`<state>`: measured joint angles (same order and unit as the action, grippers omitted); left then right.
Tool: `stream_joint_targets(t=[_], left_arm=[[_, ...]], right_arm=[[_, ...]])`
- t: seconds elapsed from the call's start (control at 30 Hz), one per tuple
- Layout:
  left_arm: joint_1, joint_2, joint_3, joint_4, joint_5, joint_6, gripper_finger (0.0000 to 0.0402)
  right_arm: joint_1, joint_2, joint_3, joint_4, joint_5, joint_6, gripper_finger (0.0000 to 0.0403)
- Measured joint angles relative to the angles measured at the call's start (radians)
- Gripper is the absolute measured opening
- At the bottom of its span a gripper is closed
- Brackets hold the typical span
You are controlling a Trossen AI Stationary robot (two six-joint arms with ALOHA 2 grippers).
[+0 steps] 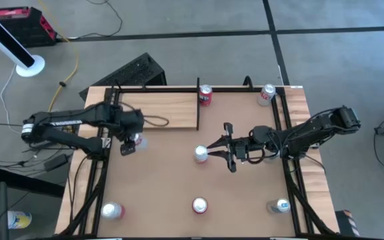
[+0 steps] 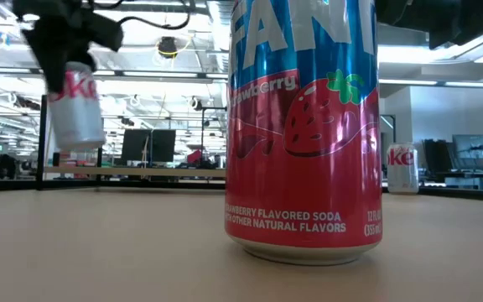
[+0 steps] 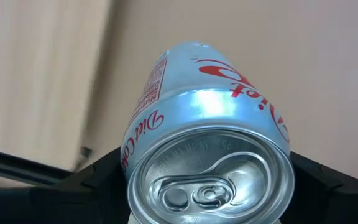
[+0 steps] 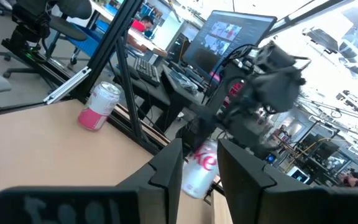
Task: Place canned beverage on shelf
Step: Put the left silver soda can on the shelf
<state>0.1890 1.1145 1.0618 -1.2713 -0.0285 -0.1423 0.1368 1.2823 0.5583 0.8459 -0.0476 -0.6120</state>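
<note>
While the shelf [image 1: 157, 110] is lying bare, a Diet Coke can [image 1: 128, 145] is being held just beside it.
The can is being gripped and kept aloft by the left gripper [image 1: 129, 145]; placement is being awaited, and the right gripper [image 1: 227, 148] is being kept narrowly parted mid-table.

Bright overhead lights, glare on can top [image 3: 209, 180]; low view bkgd blurred w/ soft shadows.

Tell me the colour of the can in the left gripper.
Silver with red lettering, a Diet Coke can; clearest in the left wrist view.
</note>
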Motion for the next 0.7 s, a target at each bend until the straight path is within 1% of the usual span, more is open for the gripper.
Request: stream_joint_targets(t=[0.1, 0.17, 0.27, 0.37, 0.53, 0.7], left_arm=[[0.077, 0.075, 0.087, -0.051, -0.032, 0.1, 0.0276], [0.135, 0.142, 0.143, -0.081, -0.054, 0.192, 0.0276], [0.224, 0.243, 0.22, -0.119, -0.061, 0.341, 0.0276], [0.315, 0.32, 0.274, -0.137, -0.061, 0.452, 0.0276], [0.469, 0.377, 0.306, -0.142, -0.064, 0.59, 0.0276], [0.593, 0.377, 0.306, -0.121, -0.065, 0.644, 0.0276]], right_arm=[[-0.001, 0.0, 0.0, 0.002, 0.0, -0.002, 0.0127], [-0.001, 0.0, 0.0, 0.004, 0.0, -0.002, 0.0127], [-0.001, 0.0, 0.0, 0.004, 0.0, -0.001, 0.0127], [-0.001, 0.0, 0.0, 0.004, 0.0, -0.001, 0.0127], [-0.001, 0.0, 0.0, -0.014, 0.0, 0.002, 0.0127], [0.001, 0.0, 0.0, -0.03, 0.0, 0.002, 0.0127]])
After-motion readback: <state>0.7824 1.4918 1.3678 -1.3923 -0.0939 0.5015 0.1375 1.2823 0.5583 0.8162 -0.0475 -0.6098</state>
